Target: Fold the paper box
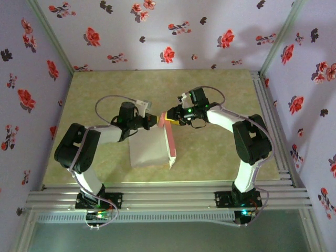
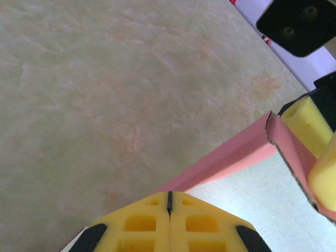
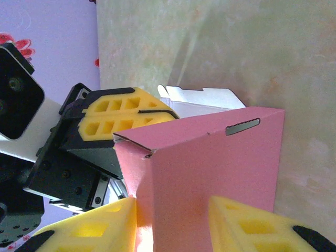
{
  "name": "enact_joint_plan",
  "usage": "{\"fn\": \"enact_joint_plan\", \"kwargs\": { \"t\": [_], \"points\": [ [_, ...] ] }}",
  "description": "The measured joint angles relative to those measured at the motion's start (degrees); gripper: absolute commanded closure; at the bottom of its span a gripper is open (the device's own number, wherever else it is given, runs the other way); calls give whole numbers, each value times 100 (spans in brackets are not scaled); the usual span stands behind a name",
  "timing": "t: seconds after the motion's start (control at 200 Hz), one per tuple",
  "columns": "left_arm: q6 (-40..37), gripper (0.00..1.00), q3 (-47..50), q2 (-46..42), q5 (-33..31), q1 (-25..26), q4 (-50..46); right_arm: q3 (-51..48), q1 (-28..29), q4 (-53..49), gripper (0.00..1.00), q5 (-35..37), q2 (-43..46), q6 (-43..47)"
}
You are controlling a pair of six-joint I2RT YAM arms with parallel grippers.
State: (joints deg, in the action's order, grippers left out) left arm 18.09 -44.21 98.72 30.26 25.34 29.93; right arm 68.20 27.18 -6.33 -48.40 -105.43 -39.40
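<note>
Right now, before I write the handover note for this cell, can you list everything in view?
paper box: one, salmon pink outside and white inside, table centre, partly folded up.
table: one, marbled green-beige, under the box.
walls: three, lilac with red and dark flowers, around the table.
frame rails: silver, along the near and right edges.
left gripper: one, yellow pads, shut on the box's far edge.
right gripper: one, yellow pads, fingers apart either side of the pink panel.
arms: two, black and white, based at the near edge.
</note>
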Motion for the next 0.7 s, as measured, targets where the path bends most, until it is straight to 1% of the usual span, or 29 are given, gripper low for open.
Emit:
{"fn": "enact_joint_plan", "kwargs": {
  "t": [0.015, 0.05, 0.155, 0.21, 0.27, 0.335, 0.385, 0.7],
  "points": [
    [0, 100, 17, 0, 15, -4, 2, 0, 0, 0, 60, 0, 0, 0],
    [-24, 95, 55, 0, 72, -13, -2, 2, 0, 0, 60, 0, 0, 0],
    [-245, 85, 90, 0, 306, -15, -83, 15, 0, -31, 60, 0, 0, 22],
    [-409, 83, 83, 0, 431, -28, -133, 63, 0, -101, 60, 0, 0, 46],
    [-560, 76, 68, 22, 520, -66, -186, 111, 0, -173, 60, -2, -2, 92],
    [-686, 73, 2, 90, 610, -127, -232, 160, 0, -267, 60, -7, -13, 153],
    [-758, 69, -87, 166, 664, -168, -284, 205, 0, -334, 60, -31, -37, 199],
    [-1021, 62, -619, 638, 691, -201, -431, 634, -2, -925, 60, -138, -260, 592]
  ]
}}
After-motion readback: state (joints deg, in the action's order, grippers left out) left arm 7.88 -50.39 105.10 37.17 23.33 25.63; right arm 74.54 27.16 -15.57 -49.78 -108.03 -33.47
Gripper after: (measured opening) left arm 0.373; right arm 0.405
